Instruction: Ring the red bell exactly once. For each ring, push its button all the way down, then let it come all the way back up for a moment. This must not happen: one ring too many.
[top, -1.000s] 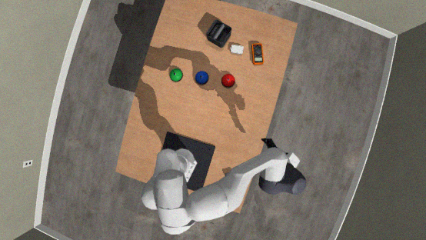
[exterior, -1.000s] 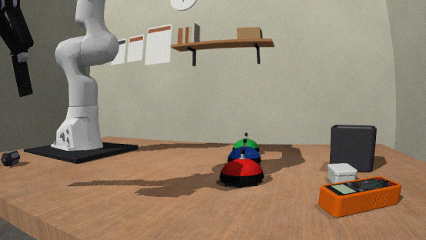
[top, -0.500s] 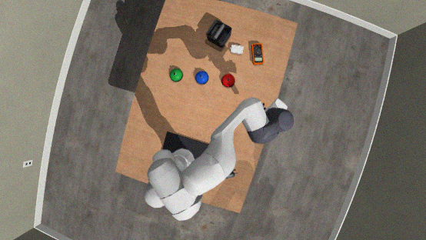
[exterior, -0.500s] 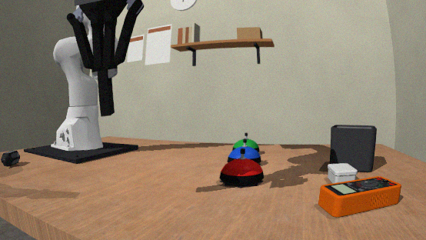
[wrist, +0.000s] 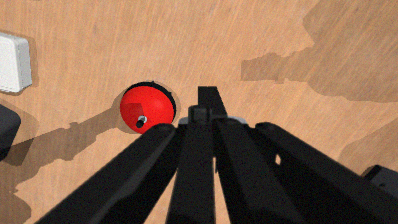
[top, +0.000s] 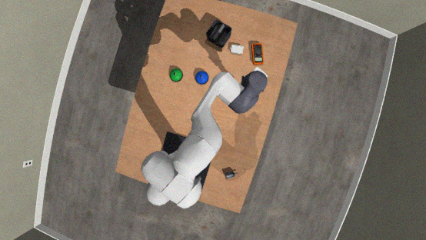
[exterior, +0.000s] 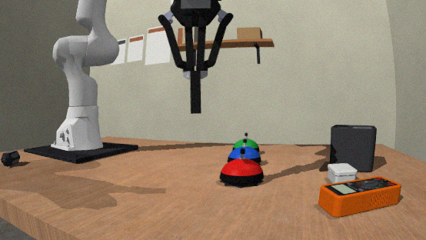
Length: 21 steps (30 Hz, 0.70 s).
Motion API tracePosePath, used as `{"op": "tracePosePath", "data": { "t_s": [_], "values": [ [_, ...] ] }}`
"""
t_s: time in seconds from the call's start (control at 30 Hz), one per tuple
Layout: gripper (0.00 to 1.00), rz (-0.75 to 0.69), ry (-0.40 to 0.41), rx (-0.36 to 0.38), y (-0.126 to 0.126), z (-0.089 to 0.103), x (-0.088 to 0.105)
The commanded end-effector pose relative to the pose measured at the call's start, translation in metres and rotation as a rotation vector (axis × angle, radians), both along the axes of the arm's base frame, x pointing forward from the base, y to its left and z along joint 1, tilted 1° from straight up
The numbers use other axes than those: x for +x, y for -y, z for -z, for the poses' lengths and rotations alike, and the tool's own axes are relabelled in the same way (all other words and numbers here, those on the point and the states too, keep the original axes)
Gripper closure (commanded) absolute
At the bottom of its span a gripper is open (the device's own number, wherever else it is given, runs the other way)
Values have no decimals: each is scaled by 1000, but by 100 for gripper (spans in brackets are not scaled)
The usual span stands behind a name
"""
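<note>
The red bell [exterior: 241, 171] sits on the wooden table, in a row in front of a blue bell [exterior: 244, 155] and a green bell [exterior: 245, 144]. Its small button stands up on top in the wrist view [wrist: 147, 106]. My gripper [exterior: 195, 109] is shut with nothing between the fingers. It hangs high above the table, pointing down, a little to the left of the red bell. In the wrist view the shut fingertips [wrist: 210, 95] lie just right of the bell. In the top view my arm hides the red bell; the blue bell [top: 201, 77] and green bell [top: 176, 75] show.
An orange multimeter [exterior: 359, 195], a small white box [exterior: 341, 172] and a black box [exterior: 353, 147] stand to the right of the bells. A small black object [exterior: 10, 158] lies at the table's far left, near my base.
</note>
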<state>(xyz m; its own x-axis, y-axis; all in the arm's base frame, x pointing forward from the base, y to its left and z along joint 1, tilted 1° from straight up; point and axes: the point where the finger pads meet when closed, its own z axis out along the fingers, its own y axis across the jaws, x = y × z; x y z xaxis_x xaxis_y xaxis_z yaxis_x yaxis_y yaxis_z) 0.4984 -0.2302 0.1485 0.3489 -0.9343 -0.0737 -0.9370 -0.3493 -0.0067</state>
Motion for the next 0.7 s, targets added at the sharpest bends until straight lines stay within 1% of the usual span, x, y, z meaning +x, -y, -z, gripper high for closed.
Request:
{"op": "tracePosePath", "data": {
  "t_s": [0.0, 0.1, 0.13, 0.2, 0.37, 0.43, 0.47, 0.53, 0.57, 0.6, 0.67],
  "values": [
    [90, 185, -28, -50, -16, 0, 16],
    [90, 196, -12, -72, -60, -1, 43],
    [90, 198, -8, -76, -70, -1, 48],
    [90, 201, -3, -80, -82, -2, 54],
    [90, 203, 1, -83, -90, -2, 58],
    [90, 203, 1, -83, -90, -2, 58],
    [90, 203, 1, -83, -82, -2, 58],
    [90, 203, 1, -83, -82, -2, 58],
    [90, 203, 1, -83, -90, -1, 55],
    [90, 203, 1, -83, -93, 1, 57],
    [90, 203, 1, -83, -92, 6, 57]
  ]
}}
